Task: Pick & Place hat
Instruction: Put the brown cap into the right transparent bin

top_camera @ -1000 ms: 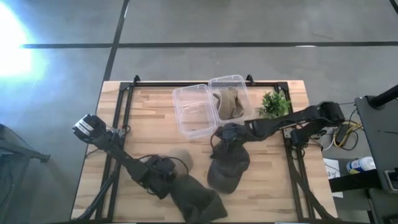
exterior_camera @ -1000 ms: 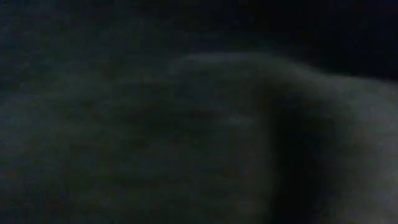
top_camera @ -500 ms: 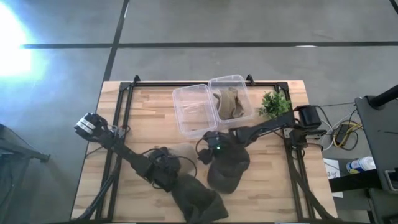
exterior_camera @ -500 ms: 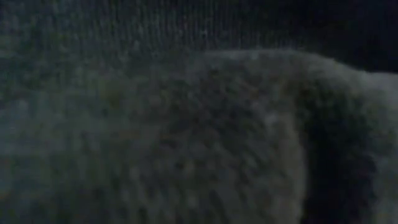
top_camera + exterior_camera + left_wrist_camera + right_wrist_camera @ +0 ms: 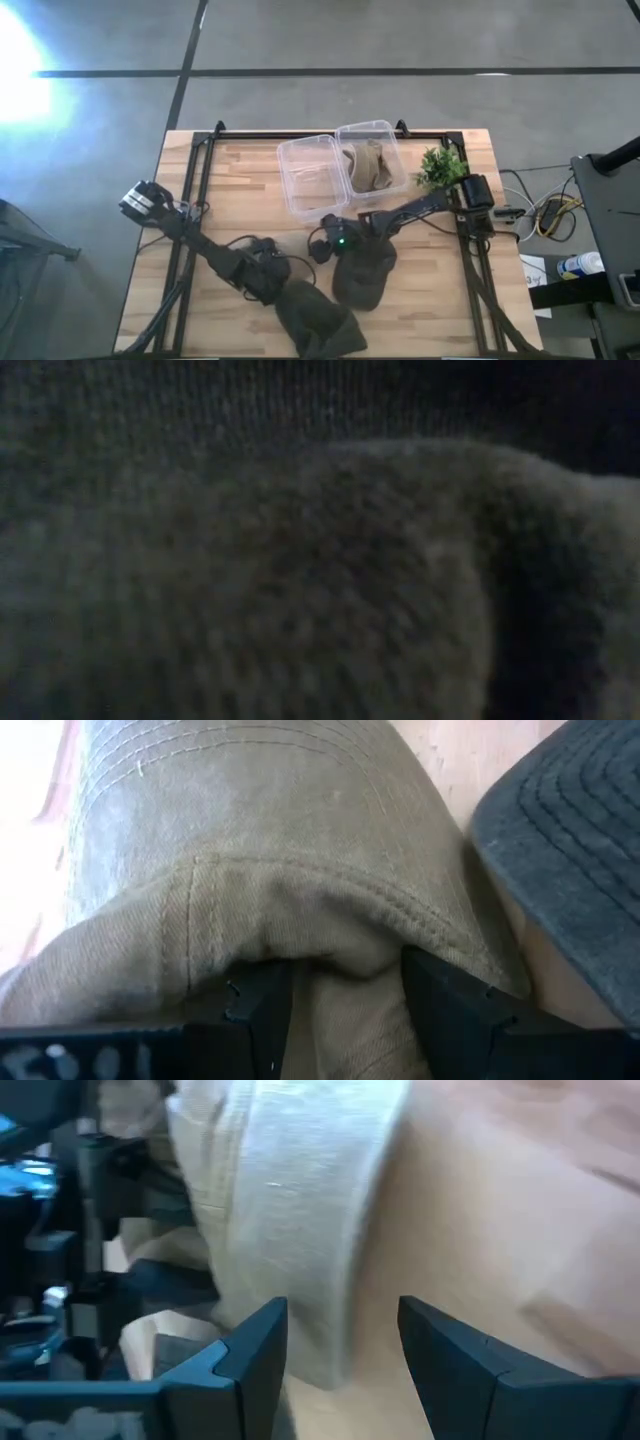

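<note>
A tan hat (image 5: 270, 840) lies on the wooden table in front of my left gripper (image 5: 345, 1010), which is part open around it; from above the hat (image 5: 296, 262) is mostly covered by that gripper (image 5: 272, 278). A dark grey cap (image 5: 368, 272) rests flat beside it, its brim (image 5: 570, 850) close by. An olive hat (image 5: 318, 322) lies at the near edge and fills the low view (image 5: 300, 580). My right gripper (image 5: 322, 248) hovers open by the grey cap's left side, with pale tan cloth (image 5: 290, 1230) just ahead of its fingers (image 5: 340, 1360). My left gripper has a bunched fold of the tan hat's cloth (image 5: 340, 970) between its two fingers (image 5: 262, 1010), coming in low from the table's left. Several layers seem gathered there. The rest of the hat lies on the table ahead of the fingers.
Two clear plastic containers stand at the table's far middle: one (image 5: 300, 150) bare, the other (image 5: 392, 150) holding another tan hat (image 5: 368, 166). A small green plant (image 5: 440, 166) sits at the far right. Black frame rails run along the table's left and right sides.
My right arm has come down and a little to the left, ending beside the tan hat. My left gripper has turned in place at the tan hat, which now shows less from above.
</note>
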Robot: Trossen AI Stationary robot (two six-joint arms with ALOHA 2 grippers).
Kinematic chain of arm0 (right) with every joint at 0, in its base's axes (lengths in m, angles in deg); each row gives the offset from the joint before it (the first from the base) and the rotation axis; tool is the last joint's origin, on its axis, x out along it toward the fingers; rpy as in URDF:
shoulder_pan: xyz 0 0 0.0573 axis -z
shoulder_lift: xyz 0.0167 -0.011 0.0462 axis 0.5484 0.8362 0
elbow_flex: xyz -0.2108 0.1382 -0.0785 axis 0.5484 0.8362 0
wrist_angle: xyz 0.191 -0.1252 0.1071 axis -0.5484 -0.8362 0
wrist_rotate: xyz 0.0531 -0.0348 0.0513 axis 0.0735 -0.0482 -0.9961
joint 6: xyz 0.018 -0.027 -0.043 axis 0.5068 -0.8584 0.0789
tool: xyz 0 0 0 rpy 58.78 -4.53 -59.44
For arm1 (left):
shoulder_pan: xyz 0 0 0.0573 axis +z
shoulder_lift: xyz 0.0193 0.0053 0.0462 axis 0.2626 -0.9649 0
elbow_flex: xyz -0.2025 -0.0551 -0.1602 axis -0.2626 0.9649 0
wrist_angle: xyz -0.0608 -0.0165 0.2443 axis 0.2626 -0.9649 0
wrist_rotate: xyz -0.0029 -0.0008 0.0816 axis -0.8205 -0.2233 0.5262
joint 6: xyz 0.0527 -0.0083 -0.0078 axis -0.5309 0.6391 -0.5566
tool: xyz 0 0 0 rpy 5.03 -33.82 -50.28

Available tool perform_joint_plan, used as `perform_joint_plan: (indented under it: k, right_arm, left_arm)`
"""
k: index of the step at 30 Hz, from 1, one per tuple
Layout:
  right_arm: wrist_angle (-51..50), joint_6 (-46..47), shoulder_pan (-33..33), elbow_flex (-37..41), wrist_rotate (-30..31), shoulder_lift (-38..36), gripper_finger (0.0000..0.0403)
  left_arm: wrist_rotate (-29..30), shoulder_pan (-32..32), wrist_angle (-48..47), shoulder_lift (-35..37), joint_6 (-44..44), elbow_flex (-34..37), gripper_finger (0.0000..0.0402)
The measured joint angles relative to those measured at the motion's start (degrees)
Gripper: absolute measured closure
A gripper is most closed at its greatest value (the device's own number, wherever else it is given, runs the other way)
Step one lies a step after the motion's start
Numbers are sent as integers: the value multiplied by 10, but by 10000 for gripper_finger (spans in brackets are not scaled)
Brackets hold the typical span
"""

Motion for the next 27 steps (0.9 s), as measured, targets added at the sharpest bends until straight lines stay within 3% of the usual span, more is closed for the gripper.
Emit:
perform_joint_plan:
  k: [9, 15, 22, 27]
  right_arm:
    - [61, -41, 0, -1, -23, 7, 222]
    - [43, -100, 0, -1, -22, -42, 277]
    - [23, -166, 1, -1, -20, -91, 383]
    - [5, -270, 2, -1, -15, -144, 388]
  left_arm:
    - [-5, 20, 3, 0, -39, -10, 219]
    - [7, 22, -38, 11, -54, -50, 219]
    - [52, 22, -170, 63, -54, -138, 219]
    - [85, 21, -327, 114, 2, -236, 219]
